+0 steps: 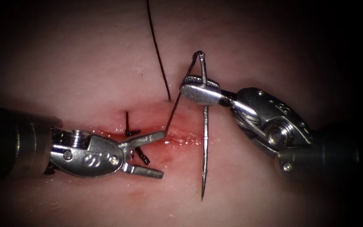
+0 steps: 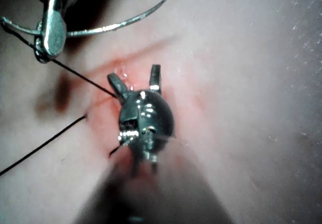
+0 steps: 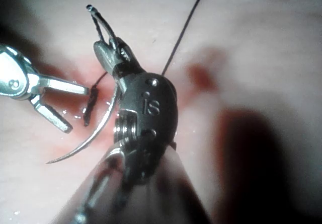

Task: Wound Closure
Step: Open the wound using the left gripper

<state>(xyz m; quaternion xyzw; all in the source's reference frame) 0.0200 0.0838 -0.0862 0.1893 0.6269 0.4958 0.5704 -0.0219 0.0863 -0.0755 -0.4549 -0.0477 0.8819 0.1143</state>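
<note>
My right tool (image 1: pixel 190 89) is shut on the curved needle (image 1: pixel 205 138) close to its tail, above the tissue (image 1: pixel 85 63). The needle hangs free, not in the tissue, with its tip down at the near side, right of the cut (image 1: pixel 183 138). Thread (image 1: pixel 177 101) runs from the tail down into the cut, and a second strand (image 1: pixel 158 54) enters the tissue on the far side. My left tool (image 1: pixel 163 154) stands open over the cut and holds nothing; its upper jaw lies beside the thread. The right wrist view shows the needle (image 3: pixel 95 128) below the shut jaws.
An earlier stitch with short dark cut ends (image 1: pixel 127 126) crosses the cut at my left tool's jaws. Red fluid (image 1: pixel 177 141) wets the cut's edges. In the left wrist view the needle (image 2: pixel 115 26) arches above my open left tool (image 2: pixel 136 78).
</note>
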